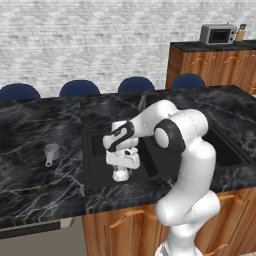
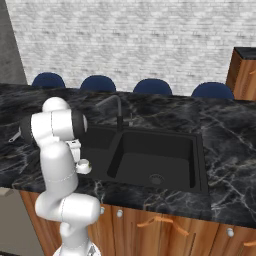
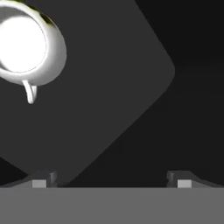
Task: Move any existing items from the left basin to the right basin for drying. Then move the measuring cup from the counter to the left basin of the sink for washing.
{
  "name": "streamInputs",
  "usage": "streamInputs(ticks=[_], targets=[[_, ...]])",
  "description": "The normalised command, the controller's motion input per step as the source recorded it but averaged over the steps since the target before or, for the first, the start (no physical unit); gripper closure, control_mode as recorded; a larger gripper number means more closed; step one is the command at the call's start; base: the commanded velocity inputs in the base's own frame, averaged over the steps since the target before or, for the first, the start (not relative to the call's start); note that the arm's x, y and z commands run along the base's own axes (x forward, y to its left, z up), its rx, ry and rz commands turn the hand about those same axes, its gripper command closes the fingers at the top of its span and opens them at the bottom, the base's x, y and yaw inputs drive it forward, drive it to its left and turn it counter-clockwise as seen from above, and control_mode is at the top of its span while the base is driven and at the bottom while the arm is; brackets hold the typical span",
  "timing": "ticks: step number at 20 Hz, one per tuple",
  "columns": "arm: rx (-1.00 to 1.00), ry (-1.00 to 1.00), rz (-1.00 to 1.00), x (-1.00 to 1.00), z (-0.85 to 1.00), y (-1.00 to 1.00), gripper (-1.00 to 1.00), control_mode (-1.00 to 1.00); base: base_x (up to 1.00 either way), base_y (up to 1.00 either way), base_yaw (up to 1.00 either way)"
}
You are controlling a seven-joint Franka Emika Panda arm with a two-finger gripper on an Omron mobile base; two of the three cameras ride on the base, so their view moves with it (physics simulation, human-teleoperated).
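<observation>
1. The gripper point(image 3: 112, 179) hangs over the left basin point(image 1: 100, 167) of the sink, pointing down at its dark floor. Its two fingertips point(image 3: 43, 179) stand wide apart with nothing between them, so the jaws are released and hold nothing.

2. A white cup point(image 3: 27, 46) with a thin loop handle sits on the basin floor. In the hand view it lies far up and to the left of the fingers, well clear of the gap between them (this offset is what the next move turns on). Its mouth faces the camera, so it stands upright, and its handle points back toward the left fingertip.

3. I judge the first step, clearing the left basin, as not yet done: the hand must shift toward the cup's side before it can descend around the rim.

4. The measuring cup point(image 1: 51, 153) rests on the counter point(image 1: 40, 175), well apart from the fingers and beyond the basin's left wall, handle toward the near edge.

5. The right basin point(image 2: 155, 160) lies on the other side of the fingers from the cup, with no item that I can make out.
</observation>
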Motion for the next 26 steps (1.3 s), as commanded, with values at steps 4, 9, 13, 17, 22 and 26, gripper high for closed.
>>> streamInputs(ticks=[4, 9, 13, 17, 22, 26], targets=[[-0.02, 0.03, -0.03, 0.13, -0.21, 0.07, -1.00, -1.00, 0.00, 0.00, 0.00], [-0.02, 0.01, -0.02, 0.10, -0.21, 0.05, -1.00, -1.00, 0.00, 0.00, 0.00], [-0.01, 0.00, 0.00, 0.14, -0.22, 0.04, -1.00, -1.00, 0.00, 0.00, 0.00], [0.00, 0.00, 0.00, 0.18, -0.20, 0.02, -1.00, -1.00, 0.00, 0.00, 0.00], [0.00, 0.00, 0.00, 0.24, -0.15, 0.01, -1.00, -1.00, 0.00, 0.00, 0.00], [0.00, 0.00, 0.00, 0.21, -0.17, 0.03, -1.00, -1.00, 0.00, 0.00, 0.00]])
